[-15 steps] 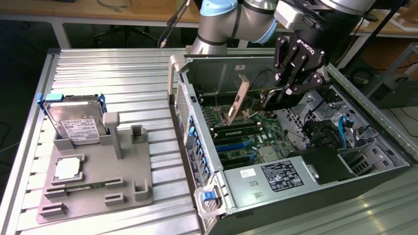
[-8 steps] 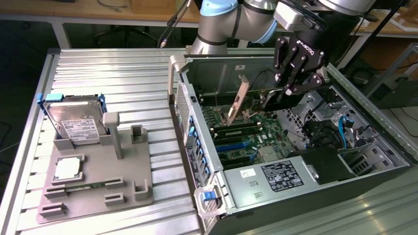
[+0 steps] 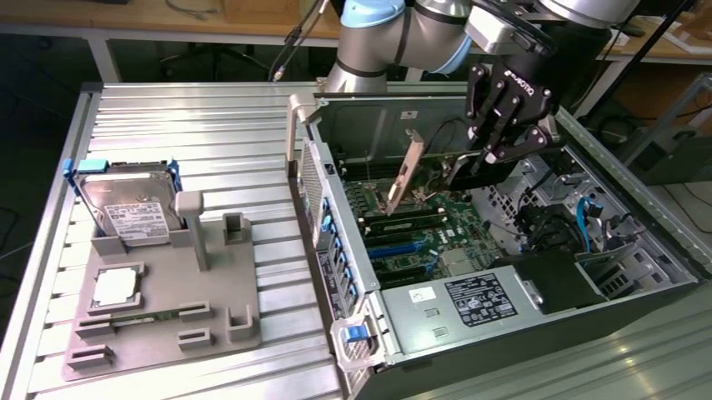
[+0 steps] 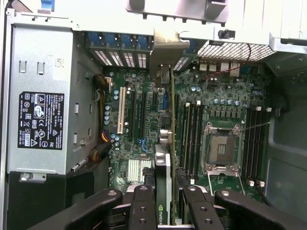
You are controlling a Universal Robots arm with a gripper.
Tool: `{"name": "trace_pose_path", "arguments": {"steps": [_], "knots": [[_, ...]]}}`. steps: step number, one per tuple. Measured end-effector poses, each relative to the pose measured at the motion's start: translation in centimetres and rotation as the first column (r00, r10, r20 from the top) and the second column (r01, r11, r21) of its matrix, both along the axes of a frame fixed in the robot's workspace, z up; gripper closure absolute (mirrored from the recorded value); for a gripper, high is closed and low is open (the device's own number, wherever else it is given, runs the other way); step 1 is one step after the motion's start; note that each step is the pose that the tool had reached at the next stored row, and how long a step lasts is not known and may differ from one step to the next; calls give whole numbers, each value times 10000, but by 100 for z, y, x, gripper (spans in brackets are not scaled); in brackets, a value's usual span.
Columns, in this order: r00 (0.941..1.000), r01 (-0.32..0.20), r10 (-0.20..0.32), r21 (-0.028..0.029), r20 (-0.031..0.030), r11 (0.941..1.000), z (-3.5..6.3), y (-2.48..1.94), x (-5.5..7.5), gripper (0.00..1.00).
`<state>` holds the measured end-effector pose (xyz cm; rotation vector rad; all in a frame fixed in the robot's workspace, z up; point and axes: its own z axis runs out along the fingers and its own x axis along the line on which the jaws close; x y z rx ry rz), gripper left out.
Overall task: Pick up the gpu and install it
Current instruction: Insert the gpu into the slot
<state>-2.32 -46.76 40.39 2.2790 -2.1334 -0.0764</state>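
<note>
The gpu [image 3: 408, 171] hangs tilted inside the open computer case [image 3: 623, 175], its silver end bracket toward the case's rear wall. My gripper [image 3: 481, 162] is shut on the card from above, over the green motherboard [image 3: 451, 221]. In the wrist view the gpu [image 4: 163, 165] shows edge-on, running from between my fingers [image 4: 144, 203] to its bracket [image 4: 165, 48] at the rear slot openings. My gripper [image 4: 166, 194] clamps the card on both sides. It hovers above the expansion slots [image 4: 144, 115]; I cannot tell whether its edge touches a slot.
A grey fixture tray [image 3: 217, 292] at the exterior view's left holds a silver hard drive [image 3: 125, 208], a processor chip [image 3: 116, 287] and a memory stick [image 3: 145, 317]. Inside the case are the power supply [image 4: 43, 120], the CPU socket [image 4: 221, 148] and cables [image 3: 589, 217].
</note>
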Motion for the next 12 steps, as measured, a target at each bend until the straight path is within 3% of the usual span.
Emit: {"name": "trace_pose_path", "arguments": {"steps": [12], "knots": [[10000,-1,1,0,11,10000,-75,0,0,73]]}}
